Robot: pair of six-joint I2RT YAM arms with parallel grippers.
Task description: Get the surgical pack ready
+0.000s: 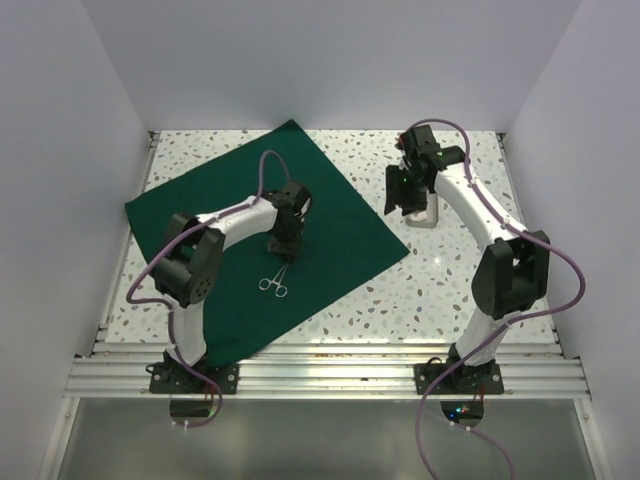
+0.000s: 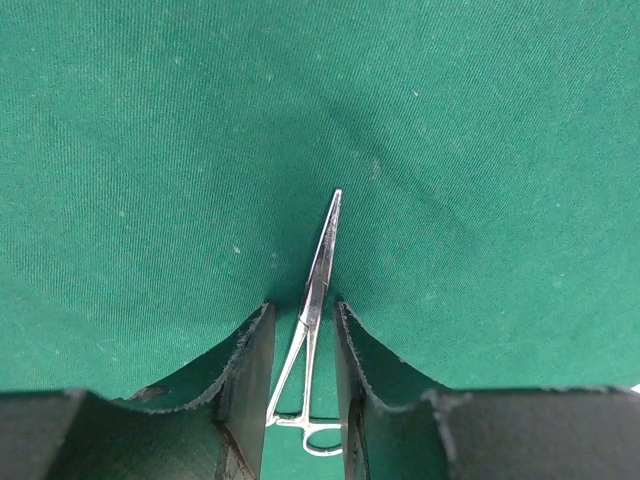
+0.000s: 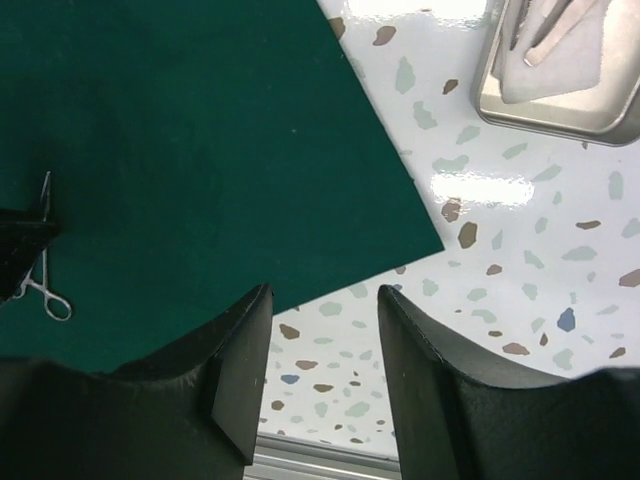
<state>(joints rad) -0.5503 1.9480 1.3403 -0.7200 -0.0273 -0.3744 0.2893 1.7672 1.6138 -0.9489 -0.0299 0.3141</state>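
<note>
The dark green cloth (image 1: 330, 210) of the surgical pack lies spread flat on the speckled table. On it rest steel forceps (image 1: 275, 283), ring handles toward the near edge. My left gripper (image 1: 283, 248) hangs low over them. In the left wrist view the forceps (image 2: 325, 240) lie between the fingers of the left gripper (image 2: 304, 306), which is open with a gap on both sides. My right gripper (image 1: 405, 200) hovers beside the small silver tray (image 1: 428, 218). In its wrist view the right gripper (image 3: 325, 292) is open and empty. The tray (image 3: 560, 118) holds a white pad (image 3: 570, 70) and instruments (image 3: 545, 30).
White walls enclose the table on three sides. An aluminium rail (image 1: 320, 365) runs along the near edge, carrying both arm bases. The cloth's right corner (image 3: 425, 235) ends on bare speckled tabletop (image 3: 520, 260), left of the tray.
</note>
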